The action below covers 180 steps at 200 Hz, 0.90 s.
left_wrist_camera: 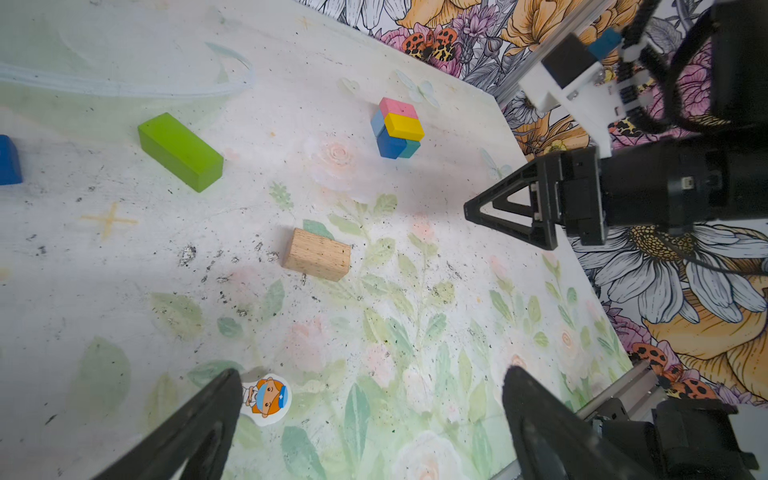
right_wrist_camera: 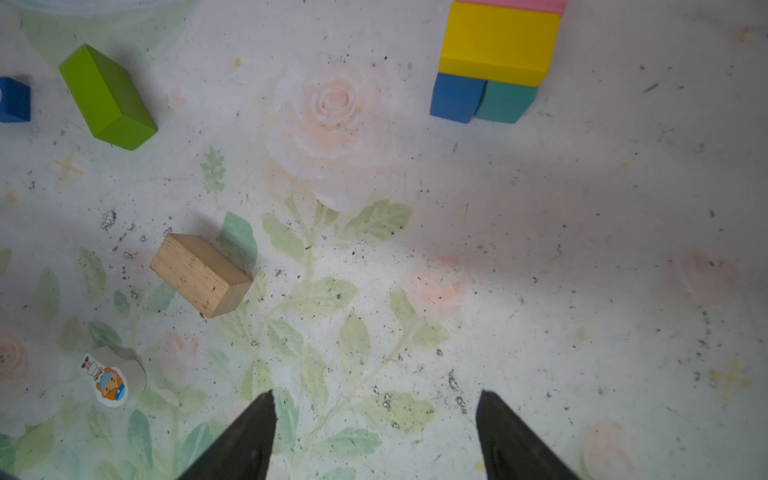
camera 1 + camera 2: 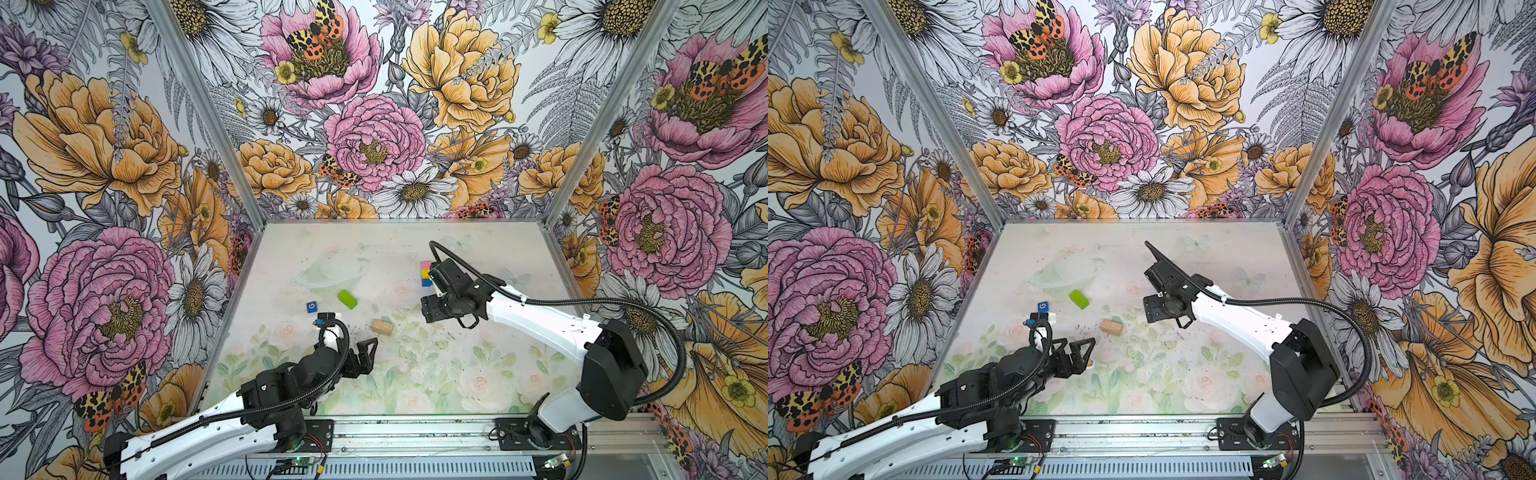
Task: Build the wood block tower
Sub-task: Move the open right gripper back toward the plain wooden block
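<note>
Right gripper (image 2: 374,436) hung with jaws apart and empty above bare mat, near the tower (image 1: 397,126): pink and yellow bricks on blue and teal cubes, toward the far right of the table (image 3: 291,249). Bare-wood brick (image 1: 318,254) and green brick (image 1: 180,151) lay loose mid-table, well apart, unobstructed. Left gripper (image 1: 370,424) stood wide, empty, beside a cartoon-figure piece (image 1: 266,399). A dark blue cube (image 3: 312,307) lay left of the green brick.

Tower (image 1: 397,128) stands partly built toward the table's far right: dark blue, teal and light blue cubes at the base, yellow brick and pink brick laid side by side on top. Green brick (image 3: 347,299) lies flat and askew near mid-table, with the bare-wood brick (image 3: 382,327) nearer the front. A dark blue cube (image 3: 311,306) with a white letter sits left of the green brick.
</note>
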Each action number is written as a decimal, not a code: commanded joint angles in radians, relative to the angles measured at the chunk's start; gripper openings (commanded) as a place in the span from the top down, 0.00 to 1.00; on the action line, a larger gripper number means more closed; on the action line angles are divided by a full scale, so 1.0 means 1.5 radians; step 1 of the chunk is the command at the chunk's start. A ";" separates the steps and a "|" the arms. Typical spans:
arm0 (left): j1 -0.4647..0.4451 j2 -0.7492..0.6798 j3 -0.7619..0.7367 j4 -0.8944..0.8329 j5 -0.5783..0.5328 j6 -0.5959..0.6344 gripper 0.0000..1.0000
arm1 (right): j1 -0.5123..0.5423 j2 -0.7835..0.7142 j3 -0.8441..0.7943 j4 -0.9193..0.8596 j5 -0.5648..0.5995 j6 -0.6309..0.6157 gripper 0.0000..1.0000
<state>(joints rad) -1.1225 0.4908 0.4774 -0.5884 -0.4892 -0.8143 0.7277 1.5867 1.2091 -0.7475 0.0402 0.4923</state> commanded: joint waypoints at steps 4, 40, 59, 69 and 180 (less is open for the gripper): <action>0.005 -0.014 -0.022 -0.012 -0.021 -0.021 0.01 | 0.024 0.054 0.051 0.041 -0.037 -0.019 0.27; 0.006 -0.050 -0.052 -0.020 -0.026 -0.045 0.01 | 0.060 0.134 0.110 0.047 -0.062 -0.033 0.36; 0.008 -0.068 -0.061 -0.031 -0.027 -0.056 0.01 | 0.073 0.167 0.134 0.052 -0.073 -0.035 0.40; 0.007 -0.077 -0.064 -0.037 -0.027 -0.060 0.01 | 0.081 0.183 0.148 0.053 -0.081 -0.038 0.40; 0.008 -0.101 -0.067 -0.047 -0.028 -0.059 0.01 | 0.121 0.301 0.219 0.053 -0.071 -0.054 0.29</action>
<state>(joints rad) -1.1206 0.3531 0.3801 -0.6498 -0.5095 -0.9031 0.9085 2.0052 1.4956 -0.6785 -0.0761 0.4301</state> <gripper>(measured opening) 0.988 0.710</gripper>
